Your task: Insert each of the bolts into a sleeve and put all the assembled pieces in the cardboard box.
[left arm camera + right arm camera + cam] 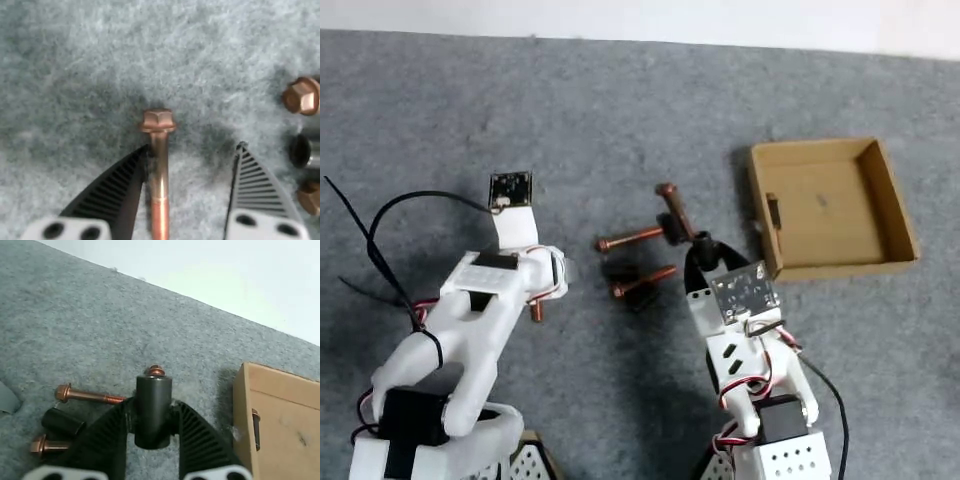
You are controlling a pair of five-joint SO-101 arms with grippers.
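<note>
- Left gripper: fingers spread wide, low over the grey mat.
- Bolt lies flat on the mat between those fingers, its hex head pointing away from the wrist. The shank runs along the inner edge of one finger; cannot tell if they touch. The other finger is well apart from it.
- High view: the left arm's body covers its fingers.
- Right gripper: pinched onto a black sleeve, held clear of the mat.
- No bolt runs through that sleeve; the copper head seen past it is of a bolt lying on the mat behind.
- Box sits open just beside the right gripper, on the side away from the left arm. A small dark-and-copper piece rests against the inner wall nearest the gripper; too small to identify.
- Between the two arms, a cluster on the mat:
  - loose bolt, lying flat
  - spare sleeve, on its side just beside it
  - third bolt, on the sleeve's other side
- This cluster lies near the left gripper's open side, apart from the bolt between its fingers.
</note>
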